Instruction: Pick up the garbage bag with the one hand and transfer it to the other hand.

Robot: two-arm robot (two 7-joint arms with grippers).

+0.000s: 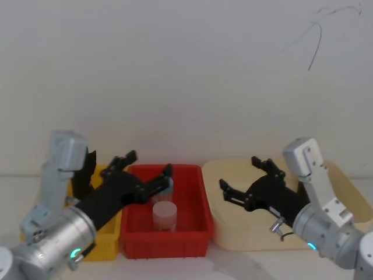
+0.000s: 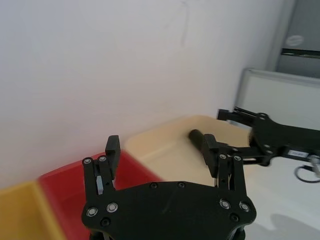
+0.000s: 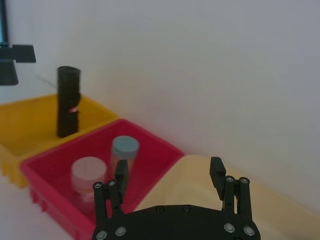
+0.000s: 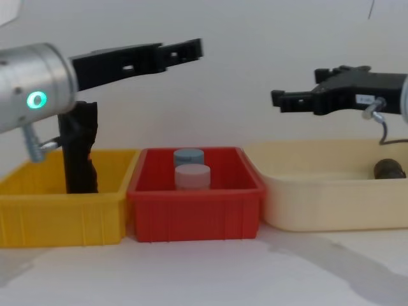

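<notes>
The left hand (image 1: 149,164), green ring glowing on its silver wrist, hangs with its fingers spread, holding nothing, above the edge where the yellow bin (image 4: 64,217) meets the red bin (image 4: 194,213). From the head view its arm hides the lower part of the garbage bag (image 3: 68,100). That bag is a crinkly black roll standing upright in the yellow bin, a thin red-and-white band round it. The red bin holds two round jars, one blue-lidded (image 4: 189,155), one pale pink (image 4: 192,175). The right hand (image 1: 239,173), fingers also apart, hovers over the cream tray (image 4: 331,204). There a second black roll (image 4: 389,169) lies half hidden behind the rim. The worktop (image 4: 204,274) is white.
</notes>
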